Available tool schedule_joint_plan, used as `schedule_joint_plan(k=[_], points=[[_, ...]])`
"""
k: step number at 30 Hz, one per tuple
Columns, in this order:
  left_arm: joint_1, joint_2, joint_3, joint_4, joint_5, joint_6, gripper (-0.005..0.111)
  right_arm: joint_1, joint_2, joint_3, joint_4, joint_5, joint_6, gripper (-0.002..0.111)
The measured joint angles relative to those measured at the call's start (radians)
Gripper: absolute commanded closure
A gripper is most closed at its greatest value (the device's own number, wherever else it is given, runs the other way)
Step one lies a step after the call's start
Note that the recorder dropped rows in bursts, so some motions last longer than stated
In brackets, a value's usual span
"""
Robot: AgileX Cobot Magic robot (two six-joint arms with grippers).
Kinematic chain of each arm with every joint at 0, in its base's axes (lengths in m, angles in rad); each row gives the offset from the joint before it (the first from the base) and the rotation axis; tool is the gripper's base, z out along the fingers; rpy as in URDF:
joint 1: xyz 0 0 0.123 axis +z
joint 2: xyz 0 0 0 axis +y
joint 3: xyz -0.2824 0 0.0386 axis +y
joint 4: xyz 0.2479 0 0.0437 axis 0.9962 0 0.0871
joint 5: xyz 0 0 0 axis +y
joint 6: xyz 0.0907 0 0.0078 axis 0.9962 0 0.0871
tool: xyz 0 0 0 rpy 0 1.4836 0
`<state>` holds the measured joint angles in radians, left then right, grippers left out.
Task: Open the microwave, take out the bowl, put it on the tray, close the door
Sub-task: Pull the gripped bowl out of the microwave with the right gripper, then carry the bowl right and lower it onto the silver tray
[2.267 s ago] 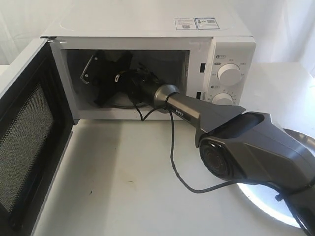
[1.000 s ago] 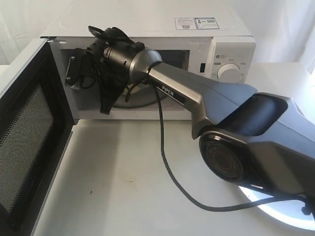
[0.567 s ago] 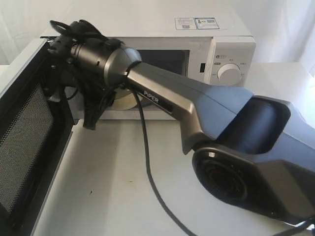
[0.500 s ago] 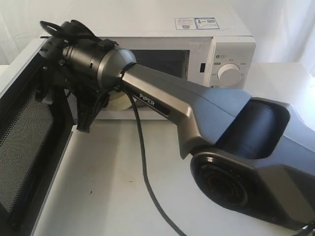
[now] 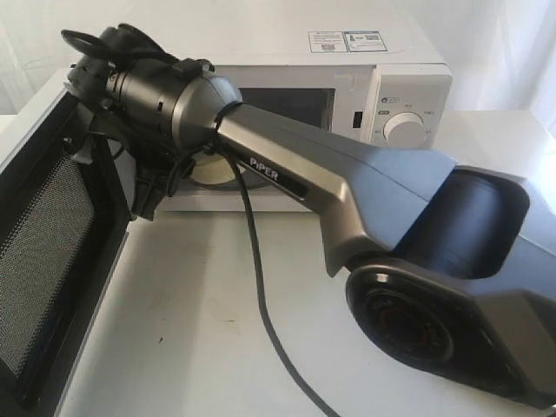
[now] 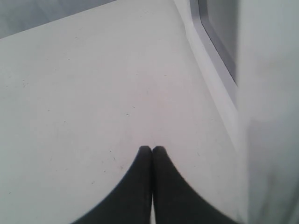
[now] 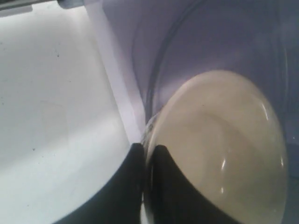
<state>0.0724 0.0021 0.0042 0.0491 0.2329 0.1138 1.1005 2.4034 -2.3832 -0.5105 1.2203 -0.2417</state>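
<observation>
The white microwave (image 5: 408, 95) stands at the back with its door (image 5: 43, 261) swung wide open on the left, black mesh face showing. My right arm reaches across to the cavity mouth. My right gripper (image 7: 148, 148) is shut on the rim of the cream-white bowl (image 7: 219, 149), which hangs over the glass turntable's edge (image 7: 156, 88). In the exterior view the right gripper (image 5: 143, 193) is by the door hinge, with a sliver of the bowl (image 5: 211, 170) behind the wrist. My left gripper (image 6: 152, 148) is shut and empty above the table, beside the door's outer face (image 6: 219, 37). The tray is hidden.
The right arm's thick grey forearm (image 5: 347, 182) and elbow housing (image 5: 452, 287) fill the right half of the exterior view. Its black cable (image 5: 256, 287) hangs down over the white table (image 5: 191, 330). The open door blocks the left side.
The right arm has drawn back out of the cavity, rising and swinging left toward the door hinge with the bowl in its fingers. Its elbow now covers the tray.
</observation>
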Motion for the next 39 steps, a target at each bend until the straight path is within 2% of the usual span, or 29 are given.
schedule_joint_plan(k=[7,14,20,27,30,36,39], points=[[0.000,0.000,0.000,0.000,0.000,0.000,0.107,0.000,-0.082,0.037,0.017,0.000,0.032,0.108],[0.000,0.000,0.000,0.000,0.000,0.000,0.107,0.000,-0.191,0.211,0.034,0.000,0.048,0.108],[0.000,0.000,0.000,0.000,0.000,0.000,0.107,0.000,-0.403,0.483,0.003,0.000,0.138,0.108],[0.000,0.000,0.000,0.000,0.000,0.000,0.107,0.000,-0.810,0.955,-0.003,-0.125,0.347,0.108],[0.000,0.000,0.000,0.000,0.000,0.000,0.107,0.000,-0.996,1.234,-0.049,-0.219,0.494,0.108],[0.000,0.000,0.000,0.000,0.000,0.000,0.107,0.000,-1.193,1.576,-0.239,-0.262,0.818,0.108],[0.000,0.000,0.000,0.000,0.000,0.000,0.107,-0.002,-1.248,1.717,-0.337,-0.357,0.970,0.108]])
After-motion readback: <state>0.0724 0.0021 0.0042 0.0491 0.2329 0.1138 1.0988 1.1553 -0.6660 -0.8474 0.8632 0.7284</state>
